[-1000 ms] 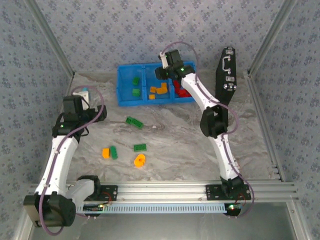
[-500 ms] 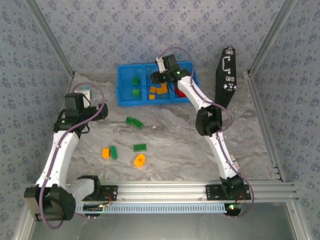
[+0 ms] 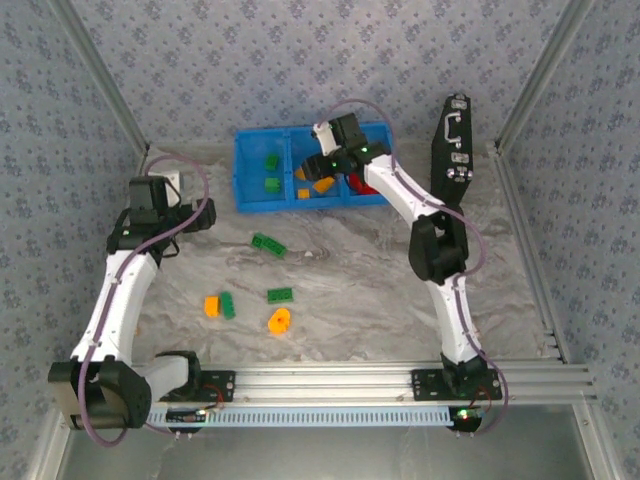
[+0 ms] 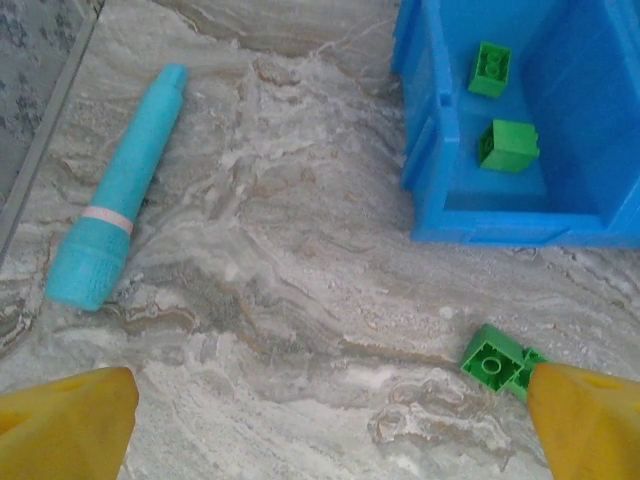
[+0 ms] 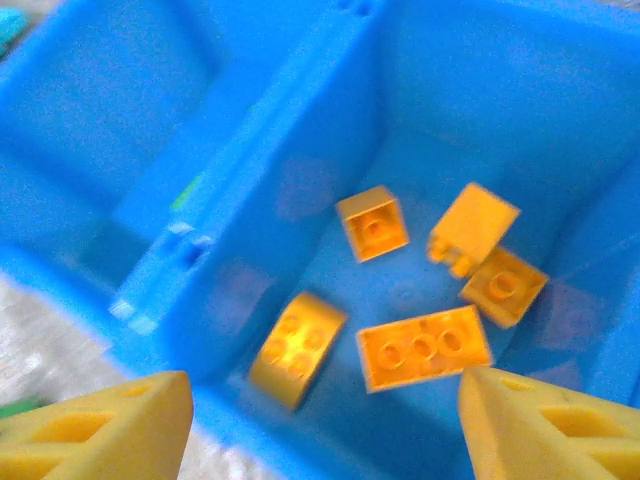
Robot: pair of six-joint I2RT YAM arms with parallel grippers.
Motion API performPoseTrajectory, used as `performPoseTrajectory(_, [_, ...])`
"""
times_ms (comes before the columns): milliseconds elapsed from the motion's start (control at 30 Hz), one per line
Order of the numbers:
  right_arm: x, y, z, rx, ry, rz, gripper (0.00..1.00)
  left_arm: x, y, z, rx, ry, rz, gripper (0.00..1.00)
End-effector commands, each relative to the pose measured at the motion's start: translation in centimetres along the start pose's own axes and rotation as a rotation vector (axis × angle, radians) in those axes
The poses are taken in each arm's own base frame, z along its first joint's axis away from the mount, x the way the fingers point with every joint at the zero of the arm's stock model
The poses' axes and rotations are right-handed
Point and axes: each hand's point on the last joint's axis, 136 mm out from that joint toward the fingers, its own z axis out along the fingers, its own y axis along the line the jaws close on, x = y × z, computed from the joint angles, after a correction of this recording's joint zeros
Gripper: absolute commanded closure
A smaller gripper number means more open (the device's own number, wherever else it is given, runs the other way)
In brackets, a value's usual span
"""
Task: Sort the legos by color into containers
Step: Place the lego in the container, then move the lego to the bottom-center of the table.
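Observation:
The blue tray [image 3: 245, 170] stands at the back; its left compartment holds two green legos [image 4: 508, 145], the middle one several orange legos [image 5: 423, 347] and the right one red legos [image 3: 362, 184]. My right gripper [image 5: 325, 420] hangs open over the middle compartment with nothing between its fingers; one orange lego [image 5: 297, 347] under it looks blurred. My left gripper [image 4: 325, 440] is open above bare table, left of the tray, with a green lego [image 4: 497, 362] by its right finger. Loose on the table lie green legos [image 3: 268, 244] [image 3: 281, 294] and orange ones [image 3: 212, 306] [image 3: 280, 320].
A teal cylinder tool [image 4: 125, 190] lies on the table to the left of the tray. The black case [image 3: 455, 150] with metal latches leans at the back right. Metal frame posts and patterned walls enclose the table.
The left wrist has moved toward the far side of the table. The right gripper has shifted a little over the tray and now sits above the middle compartment.

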Motion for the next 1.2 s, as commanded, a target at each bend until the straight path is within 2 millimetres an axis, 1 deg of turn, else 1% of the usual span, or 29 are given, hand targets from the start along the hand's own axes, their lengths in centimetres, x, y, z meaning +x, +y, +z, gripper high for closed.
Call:
performPoseTrajectory(0, [2.1, 6.7, -2.8, -0.128, 0.050, -0.086, 0.29, -1.8, 0.0, -0.8, -0.001, -0.047, 0.002, 0.00])
performPoseTrajectory(33, [3.5, 8.0, -3.3, -0.148, 0.075, -0.093, 0.28, -1.8, 0.0, -0.9, -0.001, -0.048, 0.002, 0.00])
performPoseTrajectory(67, [5.3, 9.7, -4.0, -0.180, 0.104, -0.097, 0.28, -1.9, 0.0, -0.9, -0.002, -0.050, 0.002, 0.00])
performPoseTrajectory(100, [6.5, 10.9, -4.5, -0.203, 0.121, -0.098, 0.27, -1.9, 0.1, -1.0, -0.003, -0.052, 0.001, 0.00])
performPoseTrajectory(200, [10.9, 14.7, -6.8, -0.261, 0.207, -0.031, 0.27, -2.3, -0.1, -1.1, 0.004, -0.058, 0.008, 0.00])
performPoseTrajectory(300, [14.5, 16.8, -8.5, -0.259, 0.286, 0.048, 0.26, -2.9, -0.2, -1.3, 0.005, -0.076, 0.010, 0.00])
performPoseTrajectory(400, [17.5, 17.5, -9.6, -0.210, 0.364, 0.147, 0.27, -2.9, -0.4, -1.5, 0.018, -0.092, -0.007, 0.00])
performPoseTrajectory(500, [19.0, 18.9, -10.5, -0.214, 0.392, 0.265, 0.27, -2.7, -0.5, -2.1, 0.029, -0.105, -0.016, 0.00])
performPoseTrajectory(567, [19.4, 20.4, -10.5, -0.238, 0.402, 0.301, 0.26, -2.7, -0.4, -2.7, 0.028, -0.123, -0.023, 0.00])
performPoseTrajectory(667, [20.1, 22.5, -9.8, -0.265, 0.422, 0.312, 0.24, -3.0, -0.5, -3.5, 0.036, -0.148, -0.031, 0.00])
performPoseTrajectory(767, [21.2, 23.7, -8.6, -0.283, 0.471, 0.319, 0.24, -3.4, -0.8, -4.0, 0.049, -0.155, -0.043, 0.00])
performPoseTrajectory(967, [23.3, 24.3, -7.3, -0.263, 0.588, 0.282, 0.24, -4.2, -1.4, -4.8, 0.076, -0.171, -0.043, 0.00])
performPoseTrajectory(1000, [23.5, 24.4, -7.0, -0.267, 0.607, 0.276, 0.24, -4.2, -1.3, -4.7, 0.070, -0.172, -0.040, 0.00])
performPoseTrajectory(1167, [25.2, 24.9, -7.0, -0.280, 0.699, 0.281, 0.26, -3.9, -1.2, -4.1, 0.066, -0.160, -0.039, 0.00])
